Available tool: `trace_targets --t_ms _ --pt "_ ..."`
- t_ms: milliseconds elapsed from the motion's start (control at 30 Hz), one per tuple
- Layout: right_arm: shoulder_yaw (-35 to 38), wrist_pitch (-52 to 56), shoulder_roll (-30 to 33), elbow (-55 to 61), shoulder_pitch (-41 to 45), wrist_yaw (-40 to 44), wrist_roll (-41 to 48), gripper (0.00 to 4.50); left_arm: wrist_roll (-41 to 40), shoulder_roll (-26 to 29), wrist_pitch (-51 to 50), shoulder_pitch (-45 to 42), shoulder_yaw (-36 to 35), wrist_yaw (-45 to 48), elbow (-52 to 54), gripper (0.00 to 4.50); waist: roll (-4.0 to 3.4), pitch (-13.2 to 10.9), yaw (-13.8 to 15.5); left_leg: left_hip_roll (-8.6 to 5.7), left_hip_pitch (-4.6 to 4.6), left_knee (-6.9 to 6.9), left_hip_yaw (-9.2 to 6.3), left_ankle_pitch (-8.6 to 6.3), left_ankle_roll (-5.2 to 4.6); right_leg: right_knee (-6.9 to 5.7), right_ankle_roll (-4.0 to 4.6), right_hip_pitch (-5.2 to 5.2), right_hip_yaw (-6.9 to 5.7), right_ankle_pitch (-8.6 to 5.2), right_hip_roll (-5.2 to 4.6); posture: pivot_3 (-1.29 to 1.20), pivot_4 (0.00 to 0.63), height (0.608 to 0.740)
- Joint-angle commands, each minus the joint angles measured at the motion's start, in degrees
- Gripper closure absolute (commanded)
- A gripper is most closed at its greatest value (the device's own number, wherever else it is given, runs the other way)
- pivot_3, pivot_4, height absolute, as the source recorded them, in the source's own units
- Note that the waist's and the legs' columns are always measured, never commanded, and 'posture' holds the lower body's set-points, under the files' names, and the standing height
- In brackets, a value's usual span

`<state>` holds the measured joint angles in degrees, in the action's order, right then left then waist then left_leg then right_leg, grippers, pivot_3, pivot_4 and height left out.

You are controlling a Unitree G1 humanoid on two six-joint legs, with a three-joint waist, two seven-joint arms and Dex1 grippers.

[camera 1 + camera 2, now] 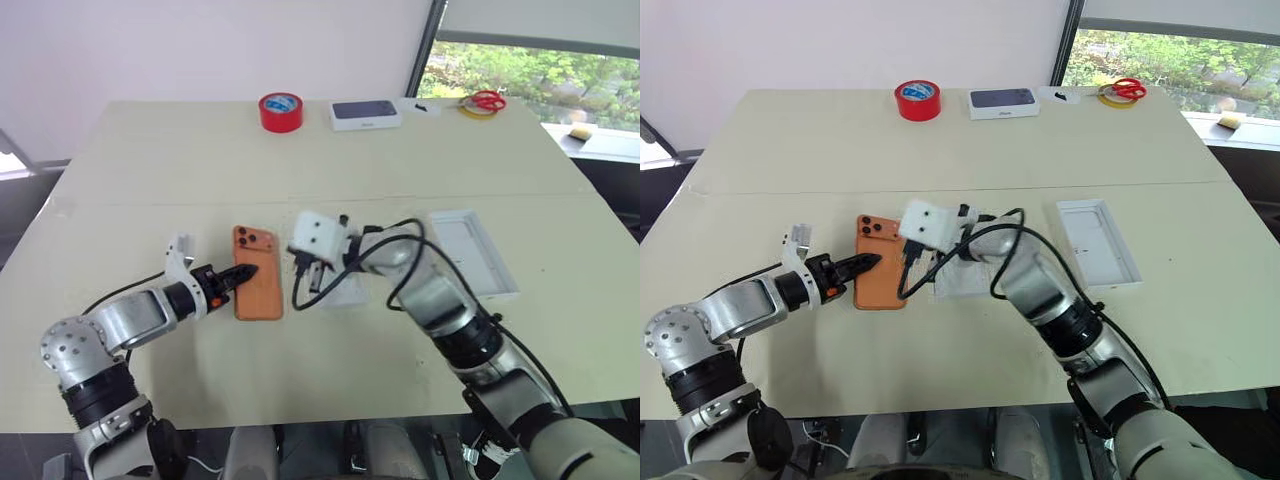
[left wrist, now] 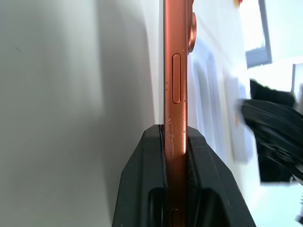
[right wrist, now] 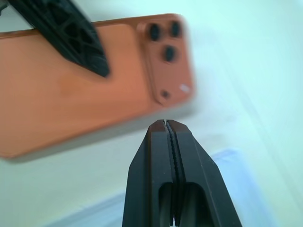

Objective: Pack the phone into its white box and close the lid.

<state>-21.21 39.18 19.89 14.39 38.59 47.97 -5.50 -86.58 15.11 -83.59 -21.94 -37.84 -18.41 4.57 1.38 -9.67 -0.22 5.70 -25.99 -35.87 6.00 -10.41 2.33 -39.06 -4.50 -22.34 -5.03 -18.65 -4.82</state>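
Phone (image 1: 258,286) is held camera-side up off the surface (image 1: 200,170), and we see our left claw (image 1: 243,272) clamped on its long edge. Our right claw (image 3: 166,124), fingers pressed together and empty, hangs just beside it. White box (image 1: 472,252) sits well apart, seemingly empty
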Motion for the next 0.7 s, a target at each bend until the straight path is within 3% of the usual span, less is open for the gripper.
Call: trace_targets --t_ms 33,167,300,700 --pt "12.27 1.66 5.07 9.93 -5.59 5.17 10.36 4.5 -13.44 -0.51 9.56 -3.36 4.52 -5.94 1.77 4.48 0.05 -0.03 1.0 -0.01 -0.01 -0.02 0.0 -0.01 -0.02 0.03 0.0 0.01 -0.01 0.0 -0.01 0.0 0.15 0.73" --pt "22.07 4.41 9.72 13.56 -11.57 7.04 18.57 4.5 -17.94 -2.7 16.8 -5.25 12.9 -10.34 2.47 4.48 0.05 -0.03 0.98 -0.07 -0.03 -0.08 0.02 -0.04 -0.08 0.06 0.0 0.05 -0.02 0.01 -0.08 0.0 0.15 0.73" --pt "31.19 5.71 13.81 15.42 -16.99 7.21 24.89 4.5 -13.2 -6.59 21.21 -7.16 20.98 -11.08 0.46 4.48 0.06 -0.04 1.06 -0.13 -0.04 -0.08 0.03 -0.05 -0.11 0.09 -0.01 0.06 -0.01 0.0 -0.08 0.0 0.15 0.73" --pt "38.04 3.78 19.29 19.57 -28.1 3.37 31.2 4.5 -7.8 -8.61 23.31 -7.57 29.21 -10.29 -4.46 4.48 0.01 -0.09 1.09 -0.06 -0.04 -0.11 -0.01 -0.03 -0.09 0.09 -0.01 0.04 0.01 0.0 0.1 0.0 0.15 0.73"
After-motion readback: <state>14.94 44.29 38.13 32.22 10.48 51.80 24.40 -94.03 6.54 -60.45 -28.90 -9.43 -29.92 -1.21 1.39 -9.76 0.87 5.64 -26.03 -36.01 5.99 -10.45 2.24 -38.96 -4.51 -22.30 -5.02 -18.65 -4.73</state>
